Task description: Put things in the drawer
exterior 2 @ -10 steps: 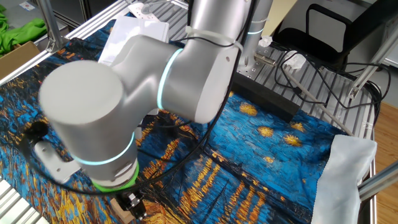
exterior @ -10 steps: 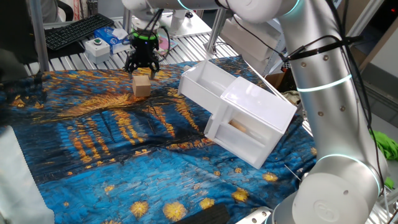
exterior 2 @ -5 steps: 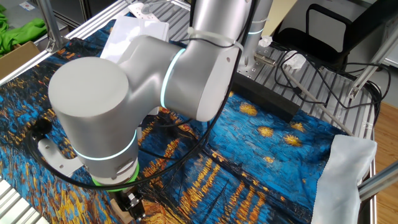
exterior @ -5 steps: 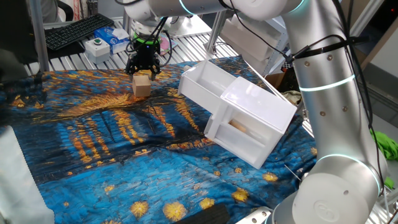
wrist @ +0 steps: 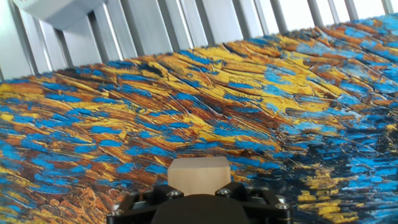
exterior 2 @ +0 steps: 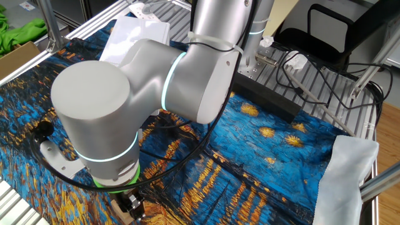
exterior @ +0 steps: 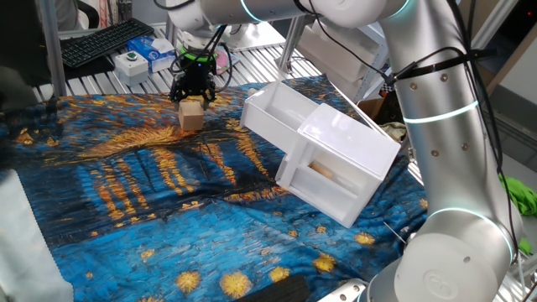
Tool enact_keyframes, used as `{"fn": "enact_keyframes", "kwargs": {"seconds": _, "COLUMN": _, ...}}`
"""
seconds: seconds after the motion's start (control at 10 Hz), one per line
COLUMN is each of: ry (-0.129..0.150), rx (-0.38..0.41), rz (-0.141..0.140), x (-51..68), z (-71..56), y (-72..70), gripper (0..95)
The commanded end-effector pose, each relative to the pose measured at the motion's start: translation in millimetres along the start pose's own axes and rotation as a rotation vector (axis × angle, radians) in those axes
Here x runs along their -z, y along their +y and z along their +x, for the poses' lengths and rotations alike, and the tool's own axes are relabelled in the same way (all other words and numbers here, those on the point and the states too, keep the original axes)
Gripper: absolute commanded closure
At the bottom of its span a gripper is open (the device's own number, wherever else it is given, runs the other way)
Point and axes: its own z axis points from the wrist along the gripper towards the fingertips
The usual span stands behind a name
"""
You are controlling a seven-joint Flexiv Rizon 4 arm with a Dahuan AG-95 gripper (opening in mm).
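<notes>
My tool [exterior: 193, 91] points straight down over the block [exterior: 191, 115], its fingers low about the block's top; whether they grip it I cannot tell. The block sits upright on the patterned cloth [exterior: 151, 193], roughly cubic, no long axis. The drawer [exterior: 281, 113] stands right, well apart. Since earlier, my tool sits slightly lower.

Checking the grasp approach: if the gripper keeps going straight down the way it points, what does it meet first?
Most likely the wooden block: the gripper hangs right above it, fingers about level with its top. Beneath the block lies the painted cloth. Whether they already touch is unclear.
</notes>
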Motion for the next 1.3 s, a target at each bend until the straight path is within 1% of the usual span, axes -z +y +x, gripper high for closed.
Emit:
{"fn": "enact_keyframes", "kwargs": {"seconds": 0.1, "ry": -0.002, "rx": 0.020, "rz": -0.004, "x": -0.2, "z": 0.2, "y": -0.6, "gripper": 76.0}}
{"fn": "enact_keyframes", "kwargs": {"seconds": 0.2, "ry": -0.004, "rx": 0.026, "rz": -0.004, "x": -0.3, "z": 0.2, "y": -0.7, "gripper": 76.0}}
{"fn": "enact_keyframes", "kwargs": {"seconds": 0.3, "ry": -0.019, "rx": 0.041, "rz": -0.007, "x": -0.3, "z": 0.2, "y": -0.7, "gripper": 95.0}}
{"fn": "enact_keyframes", "kwargs": {"seconds": 0.4, "ry": -0.027, "rx": 0.049, "rz": -0.006, "x": -0.3, "z": 0.2, "y": -0.7, "gripper": 95.0}}
{"fn": "enact_keyframes", "kwargs": {"seconds": 0.5, "ry": -0.026, "rx": 0.059, "rz": -0.007, "x": -0.1, "z": 0.2, "y": -0.8, "gripper": 95.0}}
{"fn": "enact_keyframes", "kwargs": {"seconds": 0.6, "ry": -0.023, "rx": 0.066, "rz": -0.007, "x": 1.1, "z": 0.5, "y": -1.1, "gripper": 95.0}}
{"fn": "enact_keyframes", "kwargs": {"seconds": 0.7, "ry": -0.014, "rx": 0.084, "rz": -0.008, "x": 6.1, "z": 1.8, "y": -2.1, "gripper": 95.0}}
{"fn": "enact_keyframes", "kwargs": {"seconds": 0.8, "ry": -0.014, "rx": 0.100, "rz": -0.008, "x": 8.1, "z": 2.4, "y": -2.9, "gripper": 95.0}}
{"fn": "enact_keyframes", "kwargs": {"seconds": 0.9, "ry": -0.003, "rx": 0.135, "rz": -0.021, "x": 13.0, "z": 3.8, "y": -4.8, "gripper": 95.0}}
{"fn": "enact_keyframes", "kwargs": {"seconds": 1.0, "ry": 0.011, "rx": 0.149, "rz": -0.068, "x": 17.9, "z": 5.4, "y": -6.0, "gripper": 95.0}}
{"fn": "enact_keyframes", "kwargs": {"seconds": 1.1, "ry": 0.030, "rx": 0.180, "rz": -0.096, "x": 26.2, "z": 8.1, "y": -7.3, "gripper": 95.0}}
{"fn": "enact_keyframes", "kwargs": {"seconds": 1.3, "ry": 0.024, "rx": 0.214, "rz": -0.091, "x": 42.9, "z": 15.6, "y": -5.4, "gripper": 95.0}}
